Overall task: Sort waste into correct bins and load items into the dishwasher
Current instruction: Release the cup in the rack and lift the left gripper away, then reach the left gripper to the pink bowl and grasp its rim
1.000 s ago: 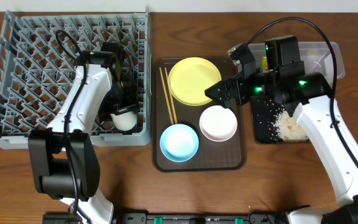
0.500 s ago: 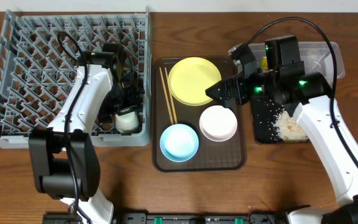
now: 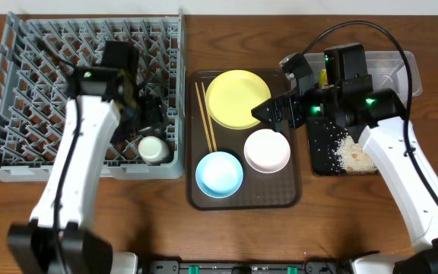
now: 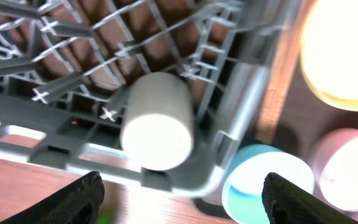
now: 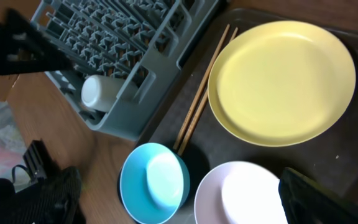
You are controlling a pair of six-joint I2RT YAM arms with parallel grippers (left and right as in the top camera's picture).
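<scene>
The left jaws gape wide and hold nothing, just above the pale cup [image 4: 157, 121], which lies on its side in the near right corner of the grey dish rack [image 3: 21, 76] by the surface's left edge. The right jaws, equally spread and empty, hover over the yellow plate [image 3: 236, 99] on the brown tray [image 3: 295, 194].

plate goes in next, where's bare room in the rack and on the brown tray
Dish rack: free left of and behind the cup in its front right corner. Brown tray: crowded; a bare patch in its front right corner, right of the blue bowl.
</scene>
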